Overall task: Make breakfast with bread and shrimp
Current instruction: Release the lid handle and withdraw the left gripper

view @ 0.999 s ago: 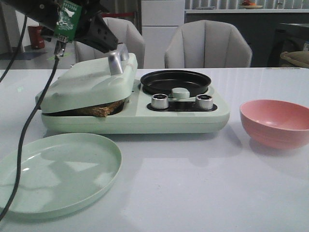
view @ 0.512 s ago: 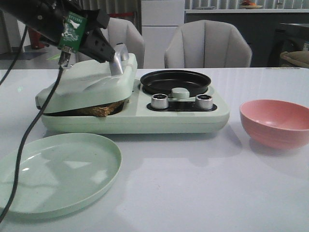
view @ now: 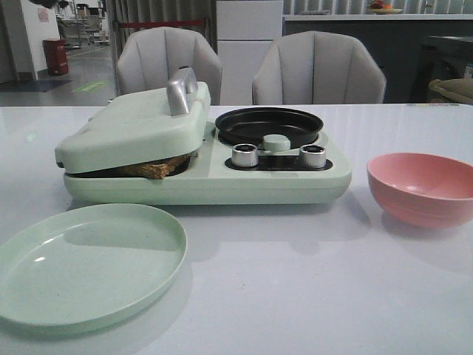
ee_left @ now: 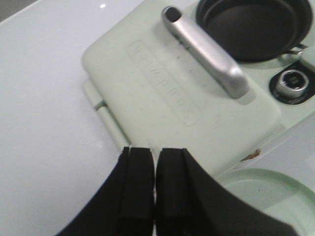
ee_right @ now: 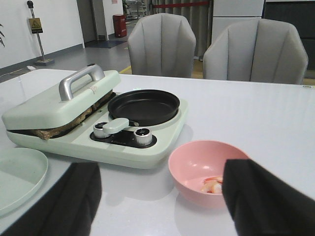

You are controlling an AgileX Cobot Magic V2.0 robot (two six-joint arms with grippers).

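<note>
From the front, the left arm has gone from the sandwich maker (view: 199, 151); bread (view: 151, 169) sits under its lid. Left wrist: left gripper (ee_left: 155, 184) pinched shut, empty, above the lid. Right wrist: right gripper (ee_right: 160, 196) wide open; shrimp (ee_right: 212, 184) waits in the pink bowl (ee_right: 184, 164), so shrimp comes next, I think.

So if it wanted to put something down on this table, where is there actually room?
The widest bare stretch is the white tabletop in front of the mint-green breakfast maker, between the round pale green plate and the pink bowl. The plate looks empty too. The table's left half is the busiest, with the maker and plate nearly touching.
</note>
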